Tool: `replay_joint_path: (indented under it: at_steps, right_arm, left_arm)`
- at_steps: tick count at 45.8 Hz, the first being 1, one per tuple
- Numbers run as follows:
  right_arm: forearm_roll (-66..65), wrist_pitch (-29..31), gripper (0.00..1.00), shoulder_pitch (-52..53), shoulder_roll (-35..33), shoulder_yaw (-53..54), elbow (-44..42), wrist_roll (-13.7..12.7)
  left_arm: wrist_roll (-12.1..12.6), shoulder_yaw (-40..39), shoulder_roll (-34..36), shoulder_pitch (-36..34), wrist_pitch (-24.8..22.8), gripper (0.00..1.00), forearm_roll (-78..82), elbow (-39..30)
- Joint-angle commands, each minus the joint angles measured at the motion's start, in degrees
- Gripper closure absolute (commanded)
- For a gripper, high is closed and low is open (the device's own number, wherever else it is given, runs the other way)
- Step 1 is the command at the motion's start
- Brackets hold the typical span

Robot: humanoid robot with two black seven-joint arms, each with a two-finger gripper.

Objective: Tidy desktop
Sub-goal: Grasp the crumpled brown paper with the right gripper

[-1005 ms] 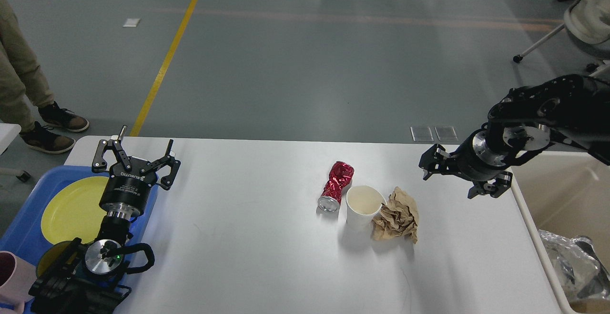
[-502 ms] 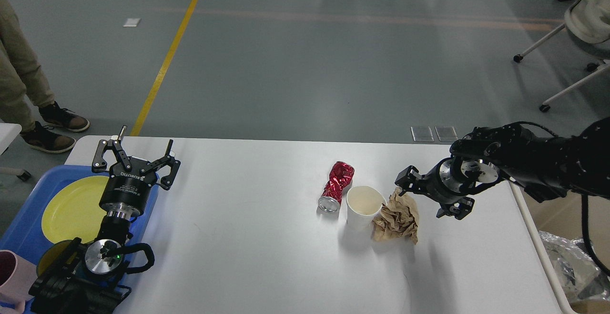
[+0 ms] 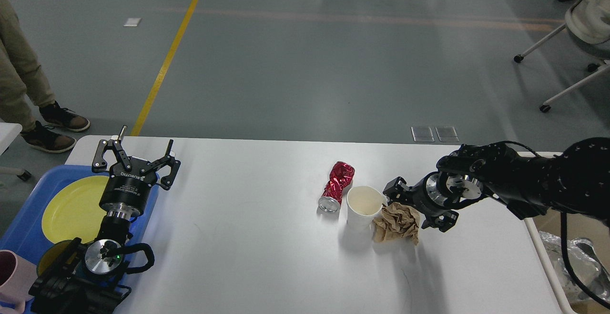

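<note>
Right pincer (image 3: 413, 203) now perhaps touching paper wad (image 3: 396, 222)

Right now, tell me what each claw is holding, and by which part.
Nothing is held. The left claw is open and empty near the blue tray. The right claw is open around the crumpled brown paper, not closed on it.

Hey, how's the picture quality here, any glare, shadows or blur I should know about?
Head view: sharp overall, no motion blur; the desktop is evenly lit with only mild sheen; soft shadows fall toward the camera from the paper cup and crumpled brown paper; pale reflections streak the far floor; the right gripper is dark, its fingers hard to separate; the left gripper is crisp.
</note>
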Motion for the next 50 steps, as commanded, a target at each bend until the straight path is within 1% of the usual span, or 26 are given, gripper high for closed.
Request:
replay_joint_path:
  at_steps: [1,5,8,10,12,17,18,20,22,26,30,32,35,50]
  right_arm:
    - [-0.43,-1.35,0.0,-0.88,0.34,0.0,-0.05,0.04]
    - [-0.87,-2.67,0.0,-2.19,0.78,-0.09,-0.31,0.04]
    - [-0.96,-3.11,0.05,-2.81,0.87,-0.09,-0.58,0.04]
    - [-1.05,-3.11,0.12,-3.42,0.87,-0.17,-0.58,-0.05]
    - [-1.05,-3.2,0.2,-3.78,0.87,-0.17,-0.58,-0.05]
    - [-0.88,-3.2,0.48,-3.78,0.78,0.0,-0.49,-0.13]
    - [-0.87,-3.2,0.54,-3.78,0.78,0.0,-0.4,-0.22]
    - [-0.79,-3.2,0.72,-3.6,0.78,0.0,-0.14,-0.39]
    - [-0.87,-3.2,0.87,-3.51,0.61,0.0,-0.05,-1.01]
    - [-0.88,-3.81,1.0,-3.6,0.34,0.0,-0.05,-1.71]
    - [-0.96,-3.73,1.0,-3.51,0.17,-0.09,0.04,-2.59]
    - [-0.96,-3.38,1.0,-3.43,0.17,-0.09,0.39,-3.82]
    - [-0.96,-4.25,1.0,-3.08,-0.01,0.0,1.53,-4.88]
    - [-0.61,-3.9,1.0,-2.29,-1.94,0.0,2.41,-5.05]
  left_arm:
    - [0.0,0.0,0.0,-0.01,0.0,0.04,-0.08,0.0]
    - [0.0,0.0,0.0,-0.01,0.0,0.04,0.01,0.0]
    - [0.0,0.0,0.0,-0.01,0.0,0.04,0.01,0.0]
    - [0.0,0.0,0.0,-0.01,0.0,0.04,-0.08,0.0]
    - [0.0,0.0,0.0,-0.01,0.0,0.04,0.01,0.0]
    - [0.0,0.0,0.0,-0.01,0.0,0.04,-0.08,0.0]
    - [0.0,0.0,0.0,-0.01,0.0,0.04,0.0,0.0]
    - [0.0,0.0,0.0,-0.01,0.0,0.04,0.01,0.0]
    - [0.0,0.0,0.0,-0.01,0.0,0.04,0.01,0.0]
    - [0.0,0.0,0.0,-0.01,0.0,0.04,0.0,0.0]
    - [0.0,0.0,0.0,-0.01,0.0,0.04,0.01,0.0]
    - [0.0,0.0,0.0,-0.01,0.0,0.04,0.0,0.0]
    - [0.0,0.0,0.0,-0.01,0.0,0.04,0.0,0.0]
    - [0.0,0.0,0.0,-0.01,0.0,0.04,0.01,0.0]
